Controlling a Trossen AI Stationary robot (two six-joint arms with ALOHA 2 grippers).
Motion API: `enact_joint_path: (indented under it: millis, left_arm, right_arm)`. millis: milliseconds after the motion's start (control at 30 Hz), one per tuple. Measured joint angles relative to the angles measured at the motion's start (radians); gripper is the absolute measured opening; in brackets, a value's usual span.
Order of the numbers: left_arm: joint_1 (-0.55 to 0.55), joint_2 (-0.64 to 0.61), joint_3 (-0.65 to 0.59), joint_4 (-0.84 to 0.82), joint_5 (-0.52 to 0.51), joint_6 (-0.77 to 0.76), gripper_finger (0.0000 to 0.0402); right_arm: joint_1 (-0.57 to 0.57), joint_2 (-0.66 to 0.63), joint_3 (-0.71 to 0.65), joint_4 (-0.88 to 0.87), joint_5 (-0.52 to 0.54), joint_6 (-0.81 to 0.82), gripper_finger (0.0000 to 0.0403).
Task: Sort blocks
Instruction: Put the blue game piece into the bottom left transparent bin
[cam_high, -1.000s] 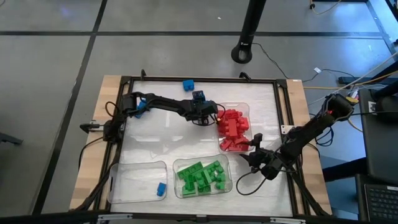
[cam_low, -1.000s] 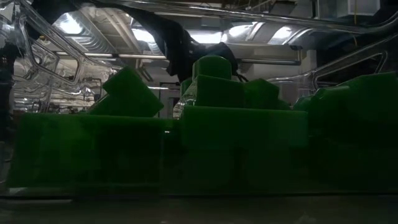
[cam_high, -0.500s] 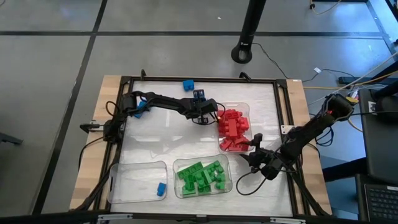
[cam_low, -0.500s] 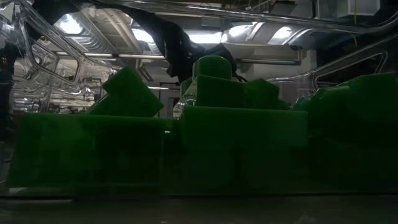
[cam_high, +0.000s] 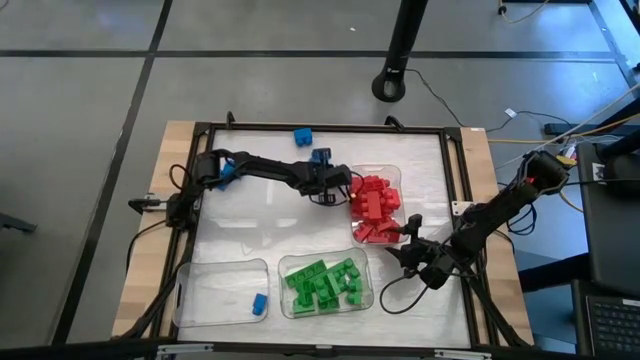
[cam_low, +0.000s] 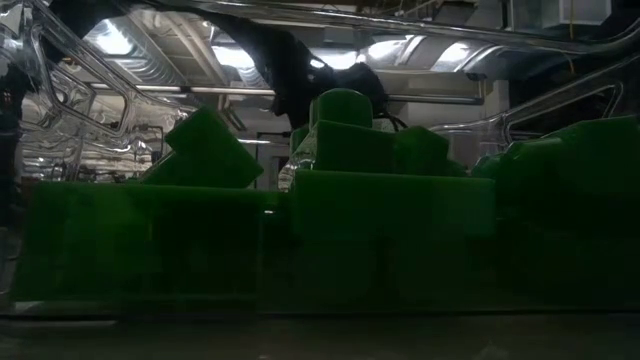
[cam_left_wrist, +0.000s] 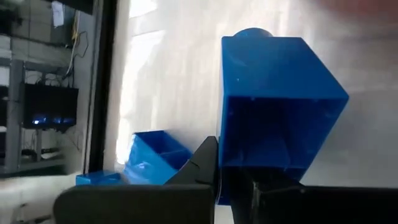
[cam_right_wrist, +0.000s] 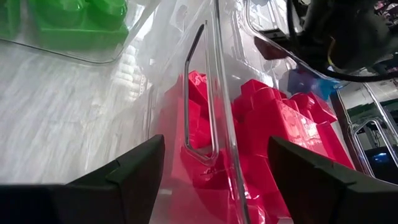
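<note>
Blue block (cam_left_wrist: 277, 102), chunky w/ round stud, hollow underside, clamped in left end effector (cam_high: 322, 172), right end effector (cam_high: 409, 240) open.

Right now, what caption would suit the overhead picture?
Left gripper shut on a blue block beside the red blocks' tray; right gripper waits open.

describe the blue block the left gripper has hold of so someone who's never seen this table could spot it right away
Start at the clear tray of red blocks right of the table's middle. Just off that tray's far left corner sits the left gripper, shut on a blue block. Unlike the loose blue block near the far edge and the blue one in the near-left tray, it is pinched between dark fingers.
</note>
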Motion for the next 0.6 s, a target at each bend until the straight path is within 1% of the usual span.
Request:
enact_joint_path:
  millis: [100, 233, 400, 600]
  left_arm:
    - [-0.034, 0.0, 0.028, -0.047, -0.018, -0.007, 0.0008]
    - [-0.079, -0.033, 0.054, -0.123, -0.028, -0.047, 0.0005]
    - [-0.137, -0.143, 0.06, -0.205, -0.034, -0.144, 0.0007]
    - [-0.229, -0.298, 0.06, -0.348, -0.034, -0.293, 0.0005]
  right_arm:
    - [0.0, 0.0, 0.0, 0.0, 0.0, -0.002, 0.0282]
    - [0.0, 0.0, 0.0, 0.0, 0.001, -0.003, 0.0282]
    - [0.0, 0.0, 0.0, 0.001, 0.007, -0.019, 0.0282]
    - [0.0, 0.0, 0.0, 0.0, 0.025, -0.047, 0.0282]
